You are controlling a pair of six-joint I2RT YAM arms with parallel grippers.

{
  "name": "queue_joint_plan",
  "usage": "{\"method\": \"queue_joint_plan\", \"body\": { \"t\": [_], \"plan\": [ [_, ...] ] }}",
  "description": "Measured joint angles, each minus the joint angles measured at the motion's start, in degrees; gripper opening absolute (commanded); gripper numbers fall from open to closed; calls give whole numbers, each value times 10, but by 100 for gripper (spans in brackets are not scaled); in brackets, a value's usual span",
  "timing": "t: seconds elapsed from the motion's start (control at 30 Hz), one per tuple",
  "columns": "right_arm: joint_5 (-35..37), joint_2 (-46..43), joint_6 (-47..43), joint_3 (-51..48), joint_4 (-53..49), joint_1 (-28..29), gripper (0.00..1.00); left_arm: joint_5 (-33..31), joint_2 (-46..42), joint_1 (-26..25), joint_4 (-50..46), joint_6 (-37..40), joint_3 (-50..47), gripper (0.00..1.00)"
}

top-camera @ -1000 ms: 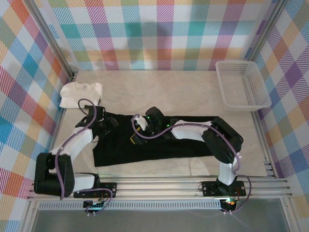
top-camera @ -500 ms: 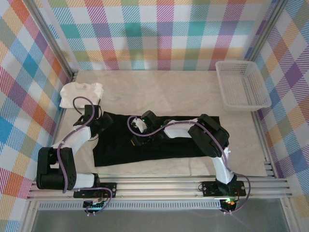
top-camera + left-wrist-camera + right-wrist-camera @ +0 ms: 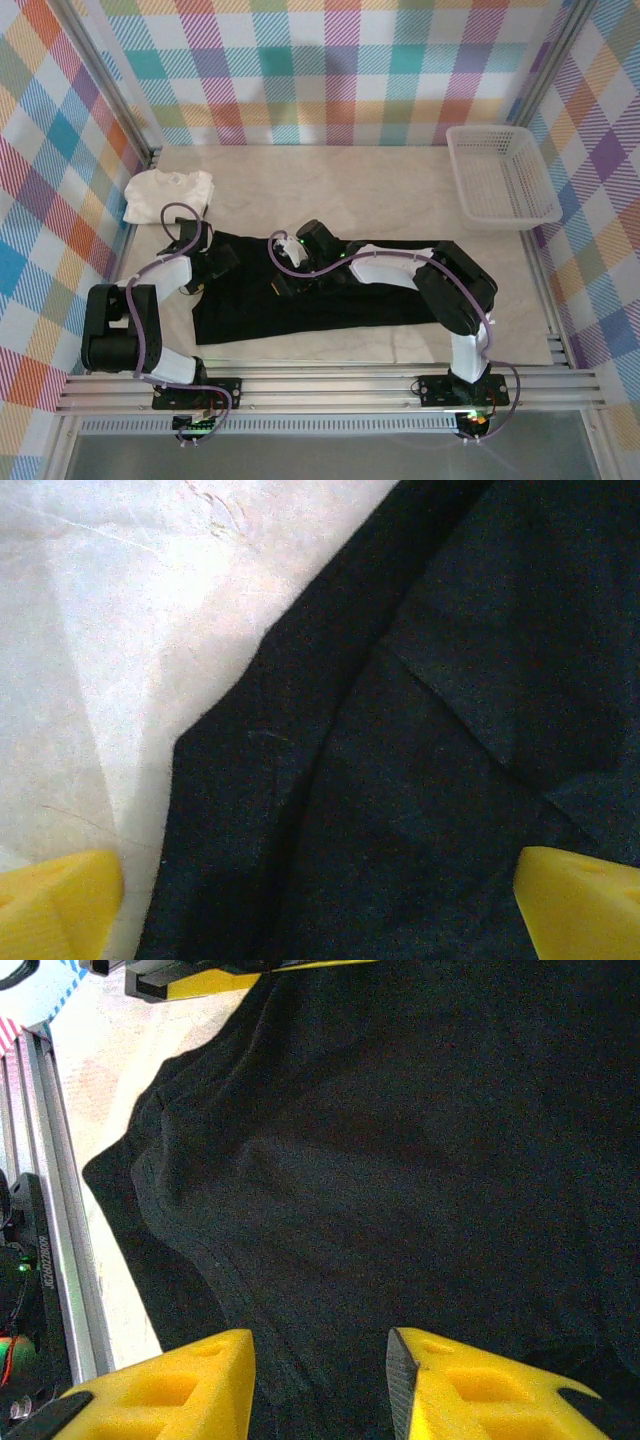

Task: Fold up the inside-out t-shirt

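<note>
Left pincer (image 3: 320,910) splayed over t-shirt (image 3: 450,680) edge, right pincer (image 3: 320,1380) half-spread, low

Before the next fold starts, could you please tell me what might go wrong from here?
1. The left pincer stands open over the left edge of the shirt, where layers overlap; closing there may catch only one layer.
2. The right pincer appears low over the cloth, part open; a sideways move could drag and wrinkle it.
</note>
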Motion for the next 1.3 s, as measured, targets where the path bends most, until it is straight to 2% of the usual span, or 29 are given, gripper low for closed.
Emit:
{"method": "queue_joint_plan", "body": {
  "t": [0.3,0.47,0.77,0.9,1.03,1.3],
  "plan": [
    [0,0,0,-7,0,-4,40,22,-12,-12,18,9,-15,91],
    [0,0,2,-7,0,-8,40,53,-18,-45,36,8,-25,79],
    [0,0,2,-7,0,-10,40,153,-30,-83,47,-4,-48,46],
    [1,0,4,-7,0,-10,41,168,-33,-87,47,-5,-56,31],
    [2,0,4,-7,-1,-10,41,163,-32,-86,48,-6,-58,2],
    [26,-27,1,-23,-23,-18,43,92,-31,-81,33,-3,-42,0]
  ]
}}
